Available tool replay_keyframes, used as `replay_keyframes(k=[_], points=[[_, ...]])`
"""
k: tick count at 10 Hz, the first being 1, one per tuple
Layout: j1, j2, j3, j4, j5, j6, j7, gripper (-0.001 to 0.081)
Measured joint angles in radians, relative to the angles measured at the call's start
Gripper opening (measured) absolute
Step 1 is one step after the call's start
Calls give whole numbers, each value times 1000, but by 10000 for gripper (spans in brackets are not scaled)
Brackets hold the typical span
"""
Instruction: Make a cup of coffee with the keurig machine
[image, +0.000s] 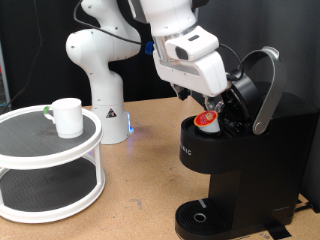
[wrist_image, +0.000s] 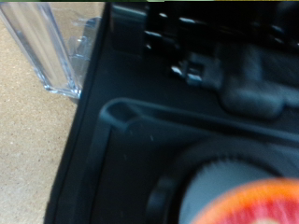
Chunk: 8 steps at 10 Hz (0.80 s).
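Note:
The keurig machine (image: 235, 160) stands at the exterior view's right with its silver-handled lid (image: 262, 85) raised. A white pod with a red-orange top (image: 207, 120) sits in the open brew chamber. My gripper (image: 200, 100) hangs just above the pod, open, with nothing between its fingers. In the wrist view the pod's orange top (wrist_image: 254, 203) shows close up inside the black chamber (wrist_image: 121, 140); my fingers do not show there. The cup (image: 67, 116), a white mug, stands on the top tier of a round white stand (image: 40, 140) at the exterior view's left.
The machine's clear water tank (wrist_image: 45, 47) stands beside the black body on the wooden table (image: 140, 190). The round drip base (image: 200, 215) sits under the spout. The robot's white base (image: 100, 80) stands behind the stand.

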Motion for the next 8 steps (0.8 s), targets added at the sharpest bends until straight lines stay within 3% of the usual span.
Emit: replay_keyframes(k=[3, 4, 8], points=[[10, 13, -34, -16, 175, 46, -298, 805], [10, 13, -40, -18, 194, 46, -338, 805], [9, 14, -43, -24, 196, 45, -343, 805]])
